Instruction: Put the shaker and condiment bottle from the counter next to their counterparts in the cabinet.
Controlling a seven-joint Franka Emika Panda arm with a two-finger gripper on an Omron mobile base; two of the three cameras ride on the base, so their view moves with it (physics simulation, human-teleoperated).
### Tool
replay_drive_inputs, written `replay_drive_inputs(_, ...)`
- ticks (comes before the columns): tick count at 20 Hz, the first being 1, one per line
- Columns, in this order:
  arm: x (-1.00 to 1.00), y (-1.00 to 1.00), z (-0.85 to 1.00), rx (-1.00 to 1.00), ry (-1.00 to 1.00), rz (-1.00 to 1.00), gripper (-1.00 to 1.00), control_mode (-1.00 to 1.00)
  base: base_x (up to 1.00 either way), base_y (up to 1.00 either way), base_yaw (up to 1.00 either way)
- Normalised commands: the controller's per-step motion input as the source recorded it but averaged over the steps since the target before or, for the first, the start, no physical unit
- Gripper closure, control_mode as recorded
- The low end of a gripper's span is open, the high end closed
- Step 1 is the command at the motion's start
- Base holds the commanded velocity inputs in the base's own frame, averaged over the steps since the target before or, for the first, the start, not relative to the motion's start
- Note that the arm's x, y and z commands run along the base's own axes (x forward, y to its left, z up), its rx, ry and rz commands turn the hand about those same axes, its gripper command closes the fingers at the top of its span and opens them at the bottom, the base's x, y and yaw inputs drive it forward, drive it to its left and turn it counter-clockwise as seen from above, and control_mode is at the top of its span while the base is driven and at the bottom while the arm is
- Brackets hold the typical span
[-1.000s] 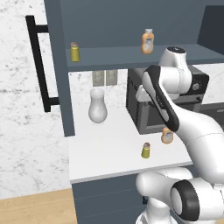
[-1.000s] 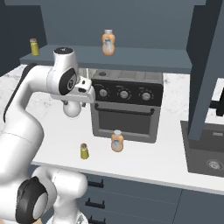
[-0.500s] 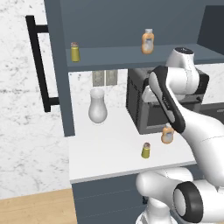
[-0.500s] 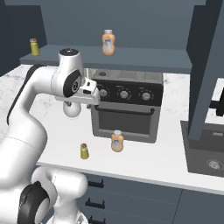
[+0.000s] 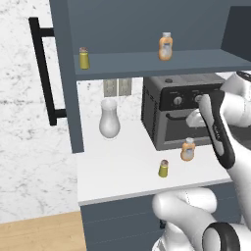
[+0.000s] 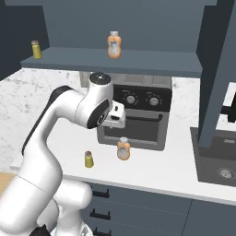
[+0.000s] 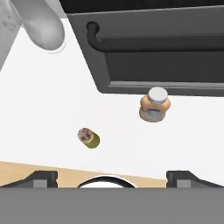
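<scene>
**A:** Two-finger gripper (image 7: pixel 112 177) spread wide, dark fingertips (image 7: pixel 43 177) far apart at the bottom of the hand view, nothing between them. Hanging high over the flat white countertop slab (image 5: pixel 117 171), looking straight down. Probably held up there to take in both targets before choosing one.

**B:** And directly below?

**A:** Small orange condiment bottle with pale grey cap and white label (image 7: pixel 154 106), upright, just in front of the black toaster oven (image 6: pixel 138 115), close to its door. Nearer the counter's front edge, tiny yellow-green shaker with brownish-grey cap (image 7: pixel 89 137), also upright, apart from the bottle. Both free-standing with room around them, so easy to straddle from above.

**B:** Farther out?

**A:** Big white vase (image 5: pixel 109 119) back against the wall, well clear. Above, on the shelf of the dark blue-grey cabinet (image 5: pixel 63 73) with its long black bar handle (image 5: pixel 44 68): second yellow-green shaker (image 5: pixel 84 58) at the left end, second orange bottle (image 5: pixel 165 46) toward the middle. Set well apart, leaving open shelf beside each for its twin.

**B:** Progress?

**A:** None placed yet, by the look of it; first pick not begun.
</scene>
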Motion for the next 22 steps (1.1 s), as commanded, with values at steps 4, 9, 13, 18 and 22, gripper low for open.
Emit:
replay_drive_inputs(4,-0.56,-0.63,-0.33,0.04,-0.09,0.04,-1.0,-1.0,0.0,0.0,0.0)
replay_drive_inputs(9,-0.57,-0.53,-0.41,0.07,-0.2,0.14,-1.0,-1.0,0.0,0.0,0.0)
replay_drive_inputs(13,-0.3,-0.31,-0.27,0.0,-0.05,0.23,-1.0,-1.0,0.0,0.0,0.0)
replay_drive_inputs(18,-0.1,-0.19,-0.19,0.09,-0.25,0.36,-1.0,-1.0,0.0,0.0,0.0)
replay_drive_inputs(22,0.02,-0.13,-0.21,0.03,-0.17,0.34,-1.0,-1.0,0.0,0.0,0.0)
